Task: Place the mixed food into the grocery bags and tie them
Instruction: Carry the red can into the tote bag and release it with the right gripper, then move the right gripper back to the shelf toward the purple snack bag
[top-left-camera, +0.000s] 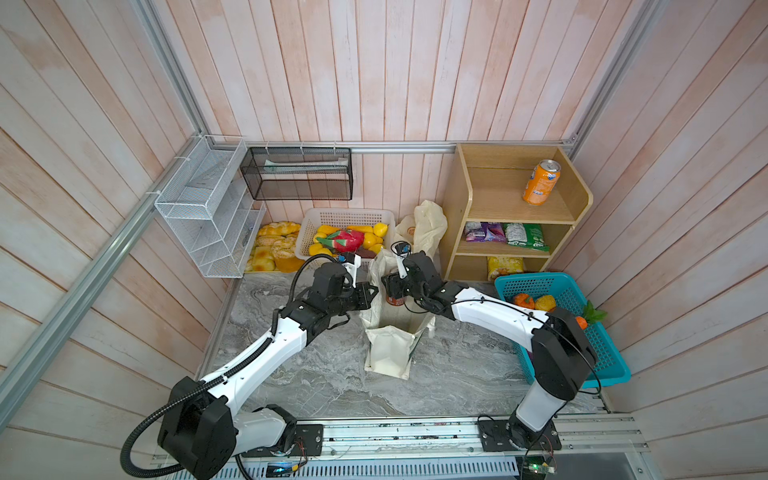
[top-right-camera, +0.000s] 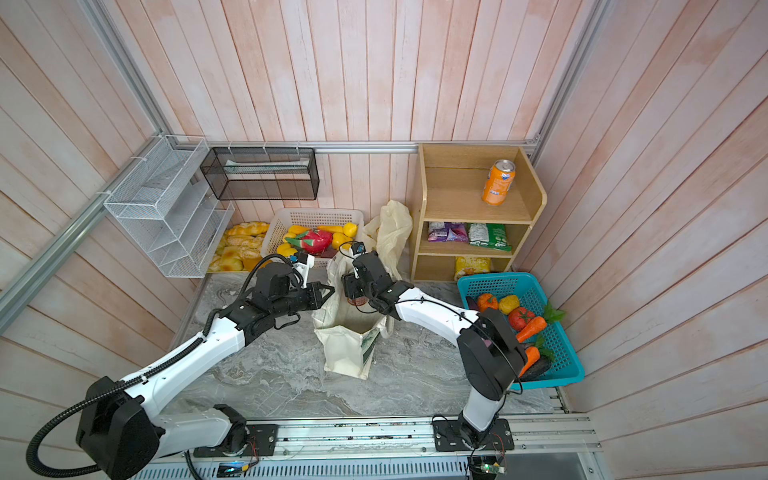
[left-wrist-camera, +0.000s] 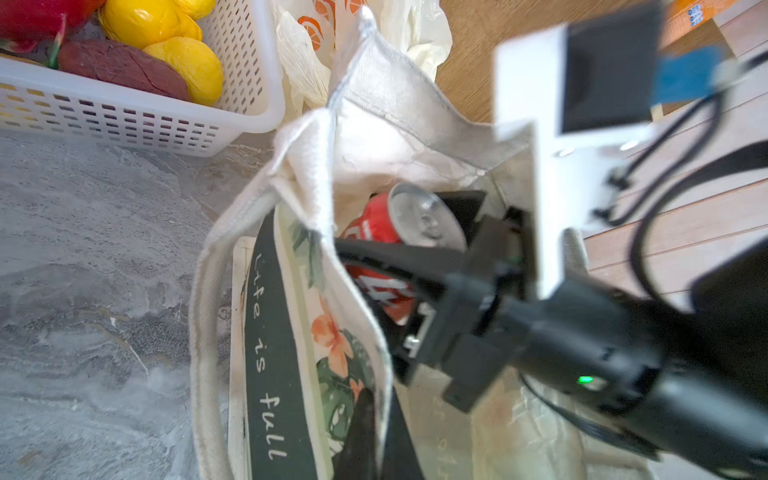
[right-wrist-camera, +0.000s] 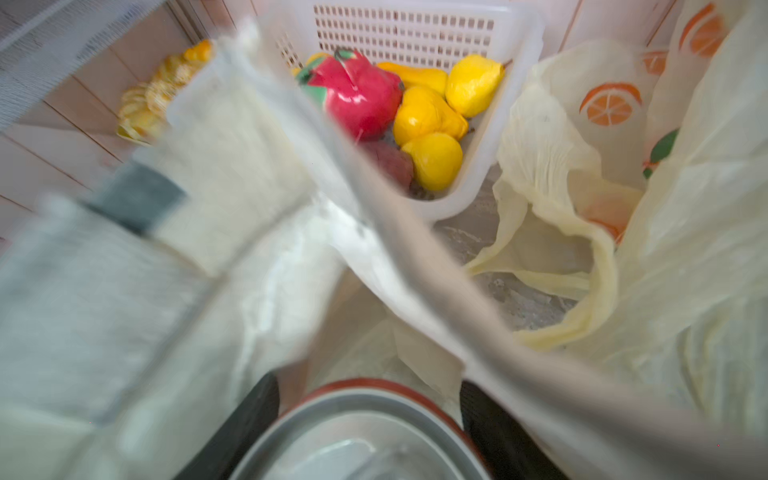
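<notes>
Can: the red soda can (left-wrist-camera: 374, 226) hangs tilted, part-way down inside the mouth of the cream tote (top-left-camera: 390, 353), not yet on its floor.
Right gripper: the right gripper (right-wrist-camera: 368, 424) has a finger on each side of the can, clamped on it, wrist low over the opening.
Left gripper: the left gripper (top-left-camera: 371, 294) is pinched tight on the tote's left rim, by the look of it holding the mouth open.
Other food: the purple snack packet (top-left-camera: 484, 232) lies on the middle board of the shelf (top-left-camera: 457, 199); the carrots (top-right-camera: 532, 328) lie in the teal basket (top-left-camera: 611, 357).
Second bag: the plastic bag (top-left-camera: 430, 224) slumps behind the tote, against the shelf, loops loose.
Risk one: let go at this tilt and the can may land on its side; a hard drop could pull the soft wall from the left pinch.
Risk two: the cloth folds inward at the far corner; pulling out sideways could snag a finger and drag the tote over.
Edges: the white basket (top-left-camera: 349, 214) sits just behind, the shelf close on the right, and the two wrists are near each other.
Open room: straight up is free, and the marble top (top-left-camera: 311, 374) in front of the tote has the most room.
</notes>
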